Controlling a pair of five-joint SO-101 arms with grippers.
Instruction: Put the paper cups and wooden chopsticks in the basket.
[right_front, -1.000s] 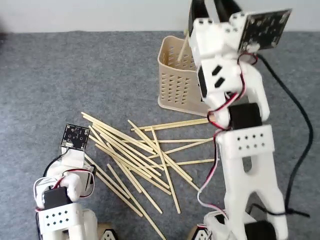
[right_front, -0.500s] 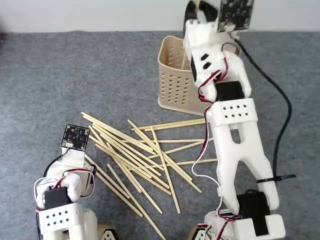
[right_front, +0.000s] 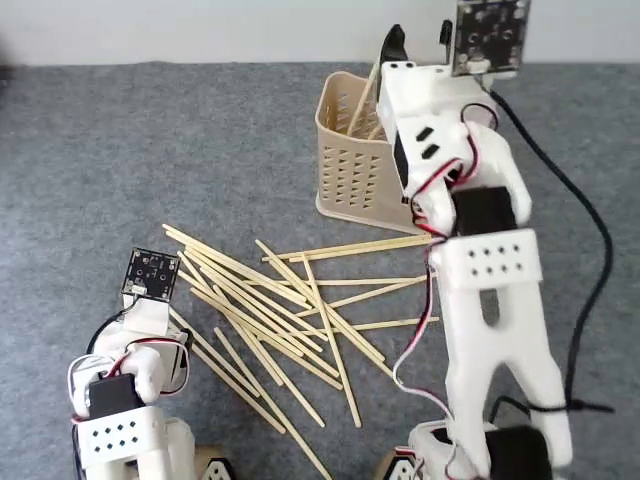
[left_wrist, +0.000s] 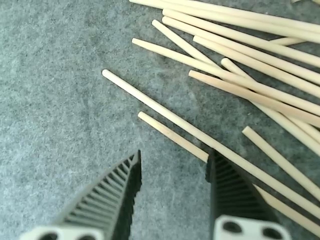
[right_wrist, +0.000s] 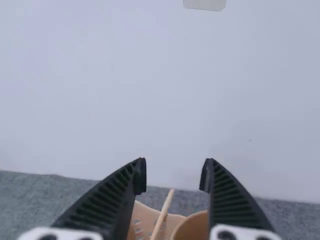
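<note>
Well left of the basket (right_front: 350, 170), the left claw (left_wrist: 173, 159) hangs spread over the loose chopsticks (right_front: 270, 300) on the table (right_front: 100, 150), unmoved. Above the basket the right claw (right_wrist: 172, 172) now gapes empty, its stick (right_front: 366, 95) dropped inside. Plenty remain.

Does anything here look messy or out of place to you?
Yes: the wooden chopsticks lie scattered and crossing one another on the grey mat in front of the basket, like a spill. A few more stand slanted inside the basket.
</note>
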